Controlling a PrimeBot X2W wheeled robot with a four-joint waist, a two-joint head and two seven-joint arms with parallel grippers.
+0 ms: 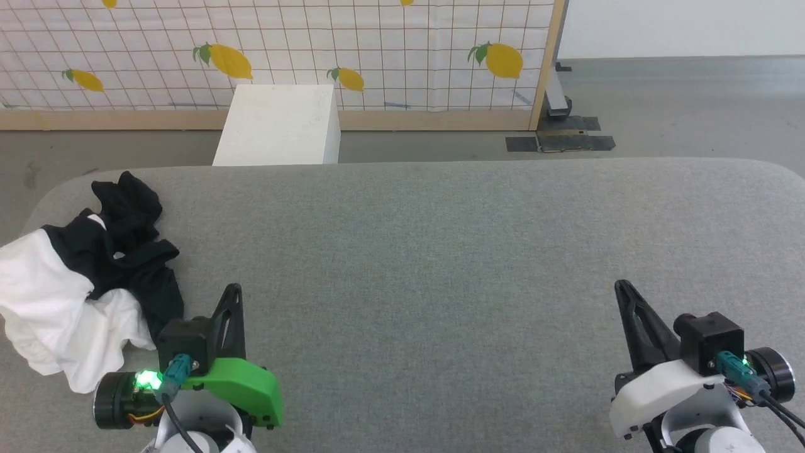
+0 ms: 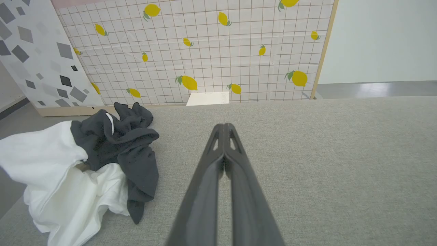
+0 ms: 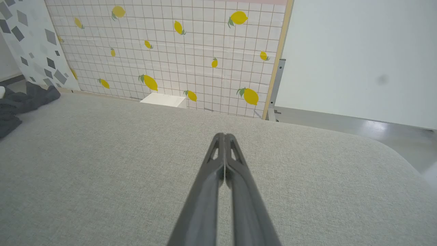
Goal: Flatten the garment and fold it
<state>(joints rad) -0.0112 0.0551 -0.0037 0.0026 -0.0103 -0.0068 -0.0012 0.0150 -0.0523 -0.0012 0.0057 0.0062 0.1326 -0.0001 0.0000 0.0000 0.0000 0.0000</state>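
The garment is seen crumpled in a heap at the left edge of the head view, on the grey fabric-covered table. Its white body is bunched toward the lower left and its black parts are piled above and to the right. The left gripper is found at the lower left of the head view, just right of the heap's lower edge and apart from it. In the left wrist view its two dark fingers are pressed together at the tips, with nothing held between them, and the garment is spread over the left part of that frame. The right gripper is placed at the lower right of the head view, well apart from the garment. In the right wrist view its fingers are likewise closed on nothing, over bare table, and a dark fold of the garment is caught at the left edge. Neither gripper touches the table. A white box is set beyond the table's far edge, left of centre near the top, before a lemon-printed grid panel.
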